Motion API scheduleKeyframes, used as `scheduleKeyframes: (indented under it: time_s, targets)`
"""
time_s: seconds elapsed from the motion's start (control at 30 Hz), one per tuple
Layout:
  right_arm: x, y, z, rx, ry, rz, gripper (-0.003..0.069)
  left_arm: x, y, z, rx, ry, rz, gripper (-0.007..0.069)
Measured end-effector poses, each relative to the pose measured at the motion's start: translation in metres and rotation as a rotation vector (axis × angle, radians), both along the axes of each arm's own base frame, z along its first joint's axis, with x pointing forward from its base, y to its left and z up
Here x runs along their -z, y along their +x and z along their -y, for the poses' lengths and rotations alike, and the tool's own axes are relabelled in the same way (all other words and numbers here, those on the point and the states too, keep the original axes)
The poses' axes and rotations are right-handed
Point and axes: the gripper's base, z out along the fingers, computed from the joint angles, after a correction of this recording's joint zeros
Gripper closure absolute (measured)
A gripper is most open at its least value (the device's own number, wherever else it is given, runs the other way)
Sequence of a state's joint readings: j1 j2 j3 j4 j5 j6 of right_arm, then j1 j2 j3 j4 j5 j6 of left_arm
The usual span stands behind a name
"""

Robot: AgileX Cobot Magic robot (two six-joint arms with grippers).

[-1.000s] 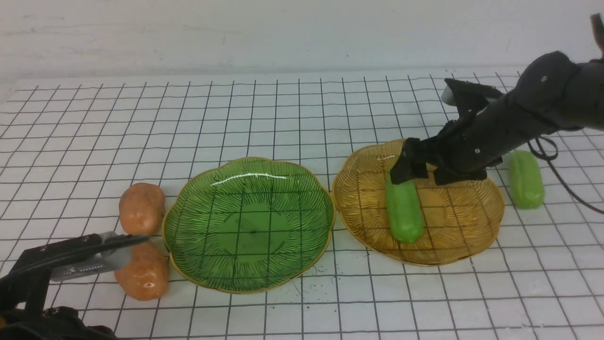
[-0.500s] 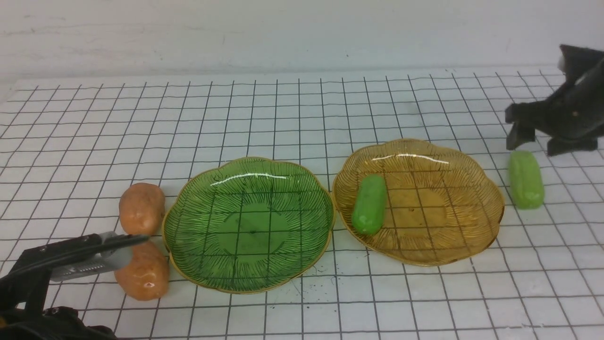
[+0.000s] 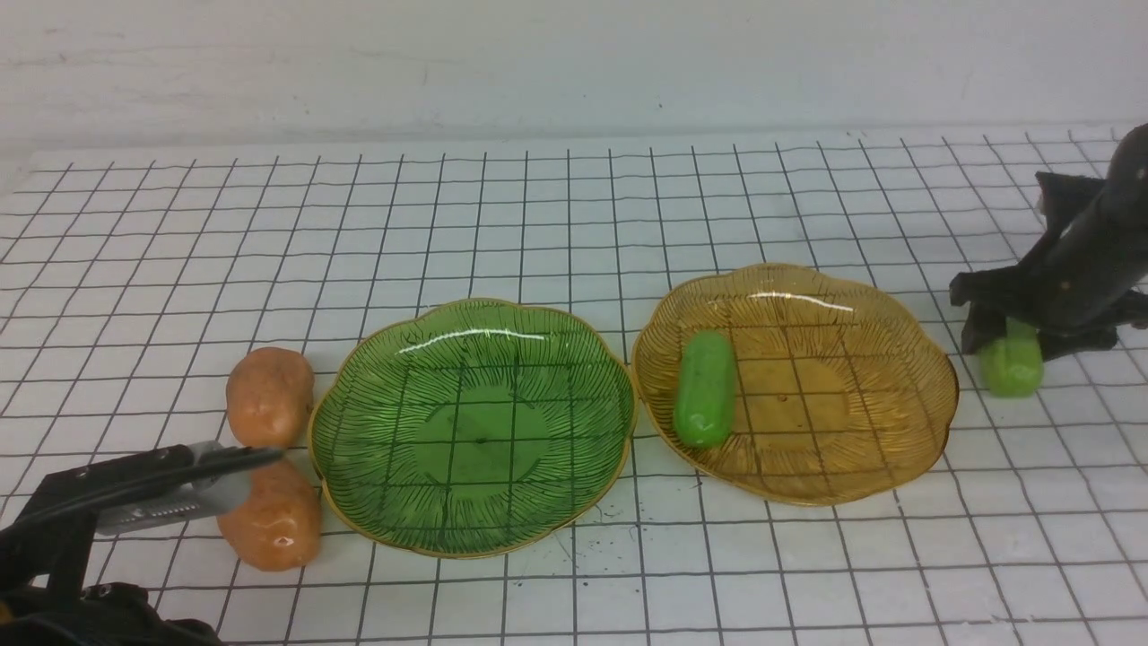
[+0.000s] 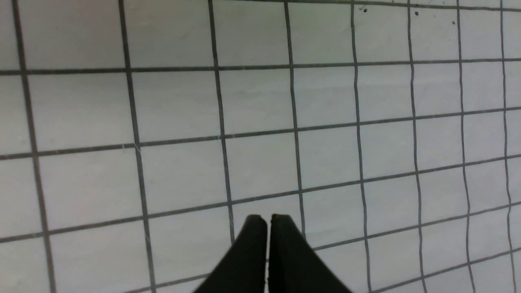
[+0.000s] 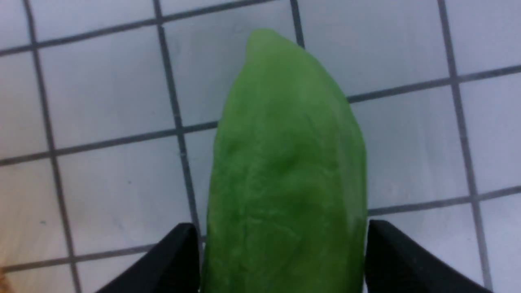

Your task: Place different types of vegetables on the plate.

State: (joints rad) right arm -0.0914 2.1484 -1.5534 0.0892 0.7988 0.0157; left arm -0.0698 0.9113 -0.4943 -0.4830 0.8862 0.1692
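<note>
green cucumber [image 5: 285, 162], clasped by end effector [image 5: 281, 226]

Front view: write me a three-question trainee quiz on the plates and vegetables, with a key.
1. True or false: the green plate is empty.
2. What lies on the amber plate? A a potato; B a cucumber; C nothing.
3. Which end effector flanks the cucumber on the mat?
Key: 1 true. 2 B. 3 the right end effector.
</note>
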Motion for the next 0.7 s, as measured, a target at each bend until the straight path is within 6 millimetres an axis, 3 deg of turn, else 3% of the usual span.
scheduleKeyframes:
  time_s: [0.13, 0.3, 0.37, 0.43, 0.53, 0.63, 0.7]
  targets:
    - [0.0, -0.001, 0.0, -0.003, -0.003, -0.008, 0.0256, 0.0, 0.0, 0.0, -0.002, 0.0, -0.001, 0.0631]
    - [-0.018, -0.005, 0.001, -0.008, -0.009, -0.009, 0.0259, 0.0, 0.001, 0.0, -0.011, -0.001, 0.003, 0.0631]
    - [-0.049, -0.012, 0.0, -0.007, 0.004, 0.008, 0.0259, -0.001, 0.002, -0.001, -0.019, 0.001, 0.02, 0.0631]
    - [-0.061, -0.016, -0.002, -0.001, 0.026, 0.011, 0.0259, -0.001, 0.003, -0.001, -0.022, 0.001, 0.025, 0.063]
    - [-0.089, -0.029, -0.02, -0.021, 0.163, -0.006, 0.0259, -0.002, 0.005, -0.001, -0.033, 0.004, 0.048, 0.0627]
    - [-0.091, -0.03, -0.038, -0.102, 0.221, -0.011, 0.0259, -0.002, 0.006, -0.002, -0.04, 0.005, 0.063, 0.0618]
    - [-0.085, -0.031, -0.066, -0.24, 0.242, -0.039, 0.0259, -0.003, 0.008, -0.002, -0.043, 0.01, 0.087, 0.0603]
